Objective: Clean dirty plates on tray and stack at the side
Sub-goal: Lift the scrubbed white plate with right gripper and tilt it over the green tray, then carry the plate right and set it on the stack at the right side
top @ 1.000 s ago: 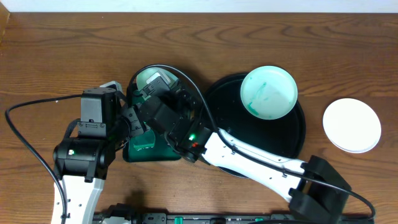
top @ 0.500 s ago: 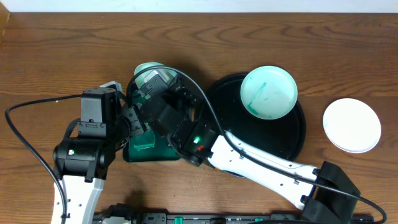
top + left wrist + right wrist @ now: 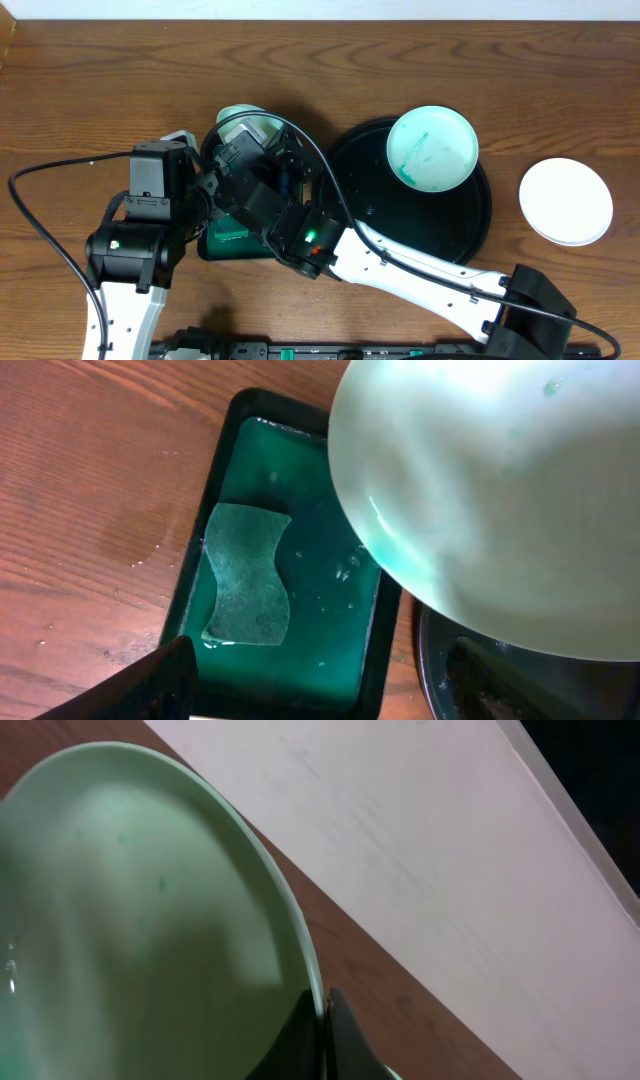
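1. Three plates were in view. The held plate [image 3: 236, 118] hung above the small green tray [image 3: 228, 240], and the smeared plate [image 3: 432, 148] sat at the far rim of the black tray [image 3: 420, 235]. The clean plate [image 3: 565, 200] lay on the wooden table [image 3: 100, 80], well apart to that tray's right.
2. The right gripper [image 3: 322, 1020] was fully closed, pinching the held plate by its thin rim, so the plate hung tilted. This was probably meant to let drips fall back into the green tray rather than onto the wood.
3. The left gripper [image 3: 208, 192] stood wide apart and gripped nothing. It was poised just beside the green tray, seemingly ready to take up the sponge [image 3: 247, 590].
4. The sponge lay flat in shallow teal liquid. It was a waisted, coarse-textured green pad, soaked through.
5. The held plate looked glossy and wet in the wrist views, shallow and round, pale green with a few darker specks.
6. The smeared plate showed teal streaks across its smooth white bowl, so it appeared unwashed.
7. The clean plate was plain matte white and probably marked where the stack would go.
8. The black tray was glossy with a raised rim. The green tray was rectangular, dark and deep-walled enough to hold the liquid.
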Available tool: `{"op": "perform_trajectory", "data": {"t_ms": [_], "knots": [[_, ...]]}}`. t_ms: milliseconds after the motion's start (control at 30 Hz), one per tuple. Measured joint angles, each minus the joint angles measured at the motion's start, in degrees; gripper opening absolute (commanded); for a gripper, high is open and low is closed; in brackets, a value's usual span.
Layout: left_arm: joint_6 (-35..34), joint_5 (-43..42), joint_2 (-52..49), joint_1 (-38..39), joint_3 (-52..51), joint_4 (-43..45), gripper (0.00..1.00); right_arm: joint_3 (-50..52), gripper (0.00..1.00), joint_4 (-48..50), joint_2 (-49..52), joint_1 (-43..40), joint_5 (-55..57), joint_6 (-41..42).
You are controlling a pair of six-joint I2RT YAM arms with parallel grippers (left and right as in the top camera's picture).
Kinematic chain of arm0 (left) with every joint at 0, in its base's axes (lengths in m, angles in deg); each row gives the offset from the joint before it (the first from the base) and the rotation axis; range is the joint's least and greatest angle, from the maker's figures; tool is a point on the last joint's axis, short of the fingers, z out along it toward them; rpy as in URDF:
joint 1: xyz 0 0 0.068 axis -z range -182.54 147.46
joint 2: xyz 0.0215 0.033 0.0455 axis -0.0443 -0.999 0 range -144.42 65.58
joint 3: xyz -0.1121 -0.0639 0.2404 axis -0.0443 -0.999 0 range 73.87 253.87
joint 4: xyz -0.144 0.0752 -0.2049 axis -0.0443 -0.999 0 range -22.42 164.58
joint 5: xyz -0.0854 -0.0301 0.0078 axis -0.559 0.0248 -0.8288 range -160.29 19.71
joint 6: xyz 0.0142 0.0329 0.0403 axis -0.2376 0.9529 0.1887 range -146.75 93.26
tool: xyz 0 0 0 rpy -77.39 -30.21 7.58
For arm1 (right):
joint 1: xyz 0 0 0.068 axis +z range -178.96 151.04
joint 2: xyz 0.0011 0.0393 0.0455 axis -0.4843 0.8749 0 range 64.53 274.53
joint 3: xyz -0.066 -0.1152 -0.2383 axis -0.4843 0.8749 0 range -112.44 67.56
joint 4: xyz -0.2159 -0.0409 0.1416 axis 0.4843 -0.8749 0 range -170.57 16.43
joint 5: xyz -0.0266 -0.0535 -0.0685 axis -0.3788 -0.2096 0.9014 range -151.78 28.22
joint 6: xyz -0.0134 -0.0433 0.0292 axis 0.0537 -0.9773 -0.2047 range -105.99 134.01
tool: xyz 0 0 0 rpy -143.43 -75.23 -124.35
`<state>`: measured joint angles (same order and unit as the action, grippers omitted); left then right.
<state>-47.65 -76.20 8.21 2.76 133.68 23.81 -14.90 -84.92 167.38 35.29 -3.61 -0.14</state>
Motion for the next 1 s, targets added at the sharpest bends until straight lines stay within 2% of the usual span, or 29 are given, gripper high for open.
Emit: {"op": "perform_trajectory", "data": {"t_ms": [700,900,1000], "knots": [[0.0,0.0,0.0,0.0,0.0,0.0,0.80,0.0,0.01,0.0,0.0,0.0,0.4,0.2],[0.0,0.0,0.0,0.0,0.0,0.0,0.80,0.0,0.01,-4.3,0.0,-3.2,-5.2,7.5],[0.0,0.0,0.0,0.0,0.0,0.0,0.80,-0.2,0.01,-8.7,0.0,-8.7,-15.4,14.3]]}}
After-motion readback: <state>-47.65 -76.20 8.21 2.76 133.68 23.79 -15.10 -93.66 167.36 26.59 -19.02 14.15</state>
